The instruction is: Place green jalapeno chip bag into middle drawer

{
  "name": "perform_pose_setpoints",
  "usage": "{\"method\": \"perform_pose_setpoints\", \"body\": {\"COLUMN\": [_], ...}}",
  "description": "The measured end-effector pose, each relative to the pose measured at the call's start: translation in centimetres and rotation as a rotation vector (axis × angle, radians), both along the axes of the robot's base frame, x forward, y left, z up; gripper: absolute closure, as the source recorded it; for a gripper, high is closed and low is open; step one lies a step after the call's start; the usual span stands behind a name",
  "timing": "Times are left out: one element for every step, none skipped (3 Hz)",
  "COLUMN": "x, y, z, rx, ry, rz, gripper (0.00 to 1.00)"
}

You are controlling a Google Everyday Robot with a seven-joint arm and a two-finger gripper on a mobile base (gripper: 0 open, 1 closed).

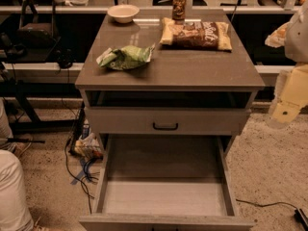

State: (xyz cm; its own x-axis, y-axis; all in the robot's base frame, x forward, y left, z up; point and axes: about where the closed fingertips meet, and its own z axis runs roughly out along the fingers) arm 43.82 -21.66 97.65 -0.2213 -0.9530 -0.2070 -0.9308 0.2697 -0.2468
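Gripper [287, 105] at far right edge, beside the cabinet's right side, higher than the closed drawer front [120, 121]. Pale yellow-white body, partly cut off by the frame. Open or closed: cannot tell. It touches nothing that shows and hangs off the cabinet, well apart from the green bag [125, 57].

Green bag lies crumpled on the cabinet top [183, 66], left half, nearer the front edge than the back. It is clear of everything else on the top.

Drawer [163, 196] is pulled out toward the camera, below the closed front. Pale floor and low side walls in plain view. Its own front runs along the bottom edge of the frame.

Closed front carries a black handle [165, 126] at centre. Above it, a dark open gap under the cabinet top.

Brown bag [196, 35] lies flat at back right of the top. Can [179, 4] stands upright just behind it, at the back edge. Bowl [123, 12] sits at back left, upright, well apart from the green bag.

Speckled ground [269, 167] around the cabinet. Cables [79, 172] trail at the cabinet's lower left, near some small packets [89, 146]. A leg [12, 191] in pale cloth at the bottom left corner.
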Motion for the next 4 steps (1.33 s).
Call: {"method": "perform_pose_setpoints", "body": {"x": [0.0,1.8,8.8,15.9], "y": [0.0,0.4,2.7,5.8], "z": [0.0,-0.4,-1.5,-2.6], "rx": [0.000,0.069,0.202,0.305], "ry": [0.000,-0.034,-0.107,-0.178], "rz": [0.000,-0.021,-0.065,-0.128], "gripper": [0.00,0.00,0.00,0.00]}}
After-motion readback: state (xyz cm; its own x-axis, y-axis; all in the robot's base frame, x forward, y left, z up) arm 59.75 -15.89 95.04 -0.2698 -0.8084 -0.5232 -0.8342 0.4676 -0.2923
